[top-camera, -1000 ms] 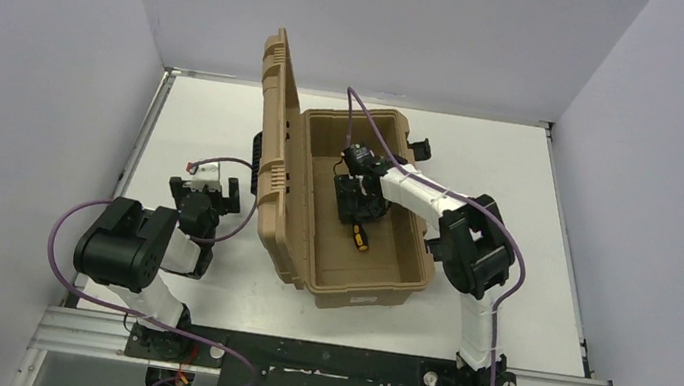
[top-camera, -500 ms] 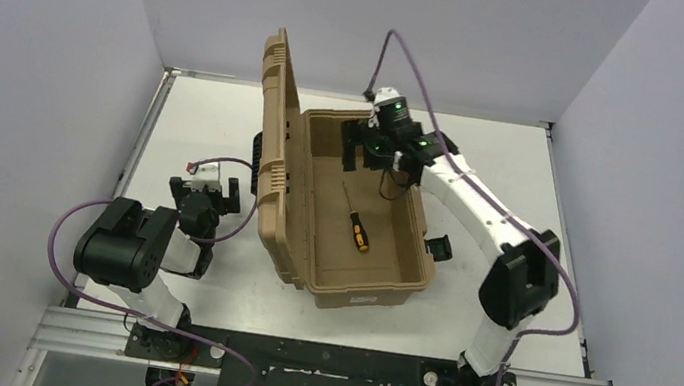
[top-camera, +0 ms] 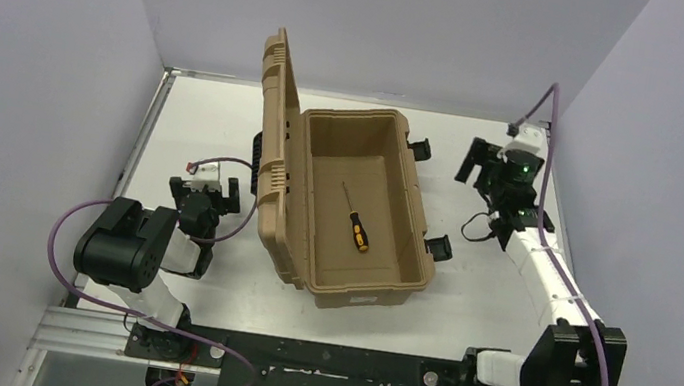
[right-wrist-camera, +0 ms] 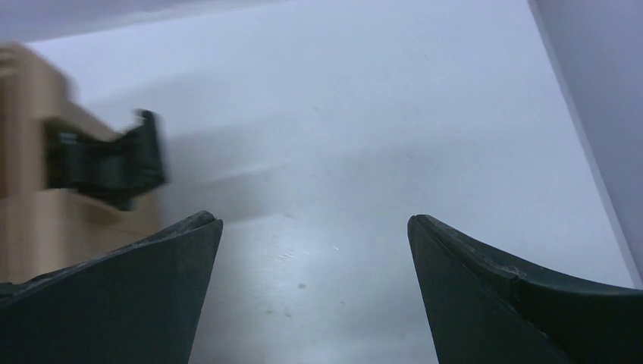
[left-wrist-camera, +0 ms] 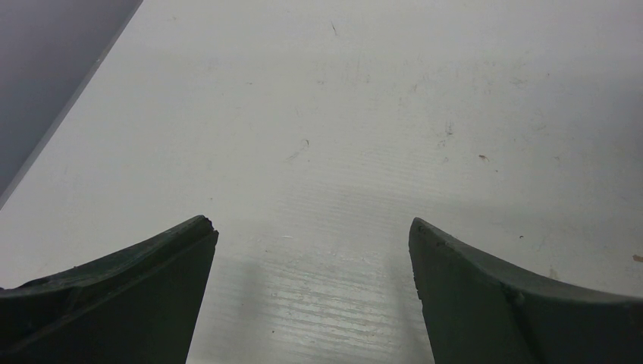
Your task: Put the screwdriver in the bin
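Note:
The screwdriver [top-camera: 355, 222], black-and-orange handle with a thin silver shaft, lies on the floor inside the tan bin [top-camera: 410, 253]. The bin stands open at mid-table, its ribbed lid [top-camera: 274, 143] upright on the left side. My right gripper [top-camera: 484, 162] is open and empty, off to the right of the bin over bare table; its wrist view [right-wrist-camera: 315, 227] shows the bin's corner [right-wrist-camera: 23, 212] and a black latch [right-wrist-camera: 114, 163] at the left. My left gripper [top-camera: 204, 196] is open and empty, left of the lid, over bare table in its wrist view [left-wrist-camera: 312, 227].
Two black latches [top-camera: 420, 148] [top-camera: 438, 248] stick out from the bin's right side. White walls enclose the table [top-camera: 498, 276] at the back and on both sides. The right wall's base [right-wrist-camera: 584, 152] runs close to my right gripper.
My right arm has lifted out of the bin and swung far right to the table's right side, leaving the screwdriver lying in the bin. The left arm has not moved.

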{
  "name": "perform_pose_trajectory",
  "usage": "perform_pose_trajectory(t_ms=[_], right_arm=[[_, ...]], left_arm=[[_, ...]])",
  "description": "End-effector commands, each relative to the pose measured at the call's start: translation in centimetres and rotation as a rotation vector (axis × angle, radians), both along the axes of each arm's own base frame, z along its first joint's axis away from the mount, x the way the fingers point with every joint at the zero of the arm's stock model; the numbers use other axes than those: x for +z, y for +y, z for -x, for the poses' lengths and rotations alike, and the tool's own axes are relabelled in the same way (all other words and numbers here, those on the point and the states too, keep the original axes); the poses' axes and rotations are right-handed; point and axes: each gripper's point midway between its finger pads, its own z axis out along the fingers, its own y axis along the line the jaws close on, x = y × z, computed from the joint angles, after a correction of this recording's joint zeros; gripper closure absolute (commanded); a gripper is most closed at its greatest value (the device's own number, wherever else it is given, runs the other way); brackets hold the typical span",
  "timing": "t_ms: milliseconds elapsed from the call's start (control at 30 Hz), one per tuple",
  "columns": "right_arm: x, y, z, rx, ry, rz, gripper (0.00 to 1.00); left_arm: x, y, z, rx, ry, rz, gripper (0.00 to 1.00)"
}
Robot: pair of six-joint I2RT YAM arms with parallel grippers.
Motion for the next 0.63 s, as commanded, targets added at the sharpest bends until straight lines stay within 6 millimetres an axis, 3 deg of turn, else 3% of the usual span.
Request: perform_pose_trajectory(t_ms=[0, 67, 167, 233, 433, 600], right_arm=[[-3.3, -6.2, 0.6, -0.181, -0.064, -0.029, 0.0], [-6.7, -8.3, 1.8, -0.228, -0.044, -0.067, 0.0], [-10.8, -8.9, 3.7, -0.217, -0.065, -0.107, 0.0], [-12.3, -9.1, 4.8, -0.222, -0.095, -0.094, 0.0], [-14.3, -9.5, 6.3, -0.232, -0.121, -0.05, 0.0], [-13.9, -9.4, 6.3, -0.236, -0.155, -0.066, 0.0]], left_arm=[[1.9, -0.2, -1.1, -0.004, -0.065, 0.017, 0.03], [1.9, -0.1, -1.1, -0.003, -0.065, 0.018, 0.03], [1.8, -0.2, -1.1, -0.006, -0.061, 0.021, 0.03], [1.8, -0.2, -1.1, -0.006, -0.06, 0.021, 0.03], [1.8, -0.2, -1.2, -0.011, -0.061, 0.022, 0.03], [1.8, -0.1, -1.2, -0.008, -0.062, 0.022, 0.03]])
